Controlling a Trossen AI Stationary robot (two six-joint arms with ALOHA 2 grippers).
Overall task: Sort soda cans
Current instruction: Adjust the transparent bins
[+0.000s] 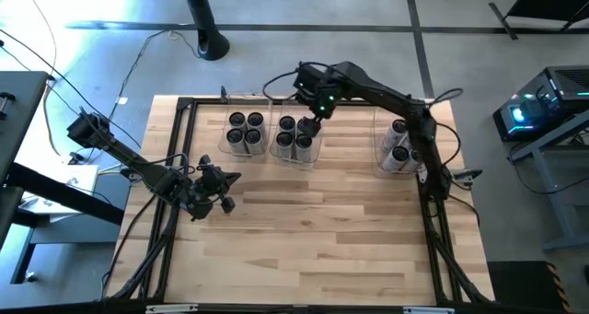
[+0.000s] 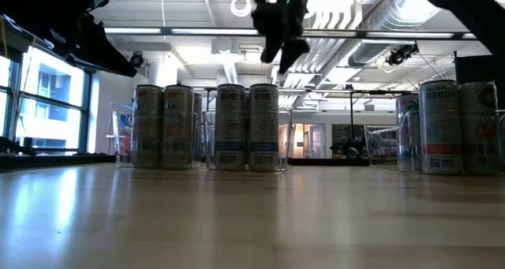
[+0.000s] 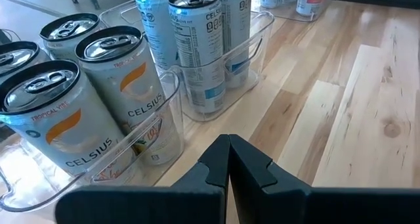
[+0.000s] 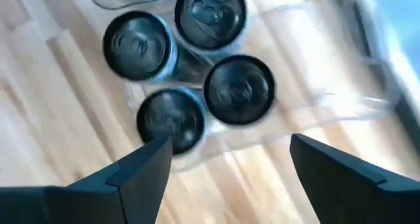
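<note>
The soda cans stand upright in three clear bins along the table's far side. Several are in the left bin (image 1: 247, 133), several in the middle bin (image 1: 296, 137) and more in the right bin (image 1: 398, 145). My right gripper (image 4: 226, 165) hangs open above the middle bin's cans (image 4: 197, 66), fingers pointing down, clear of their dark tops; the low view shows it (image 2: 280, 52) above that group (image 2: 247, 127). My left gripper (image 3: 228, 161) is shut and holds nothing, well above the table's left part (image 1: 216, 190), facing the left bin's cans (image 3: 98, 99).
A black frame (image 1: 175, 167) runs along the table's left, right and far edges. Bare wood (image 1: 313, 231) stretches from the bins to the near edge. Cables and the arm bases sit at both sides.
</note>
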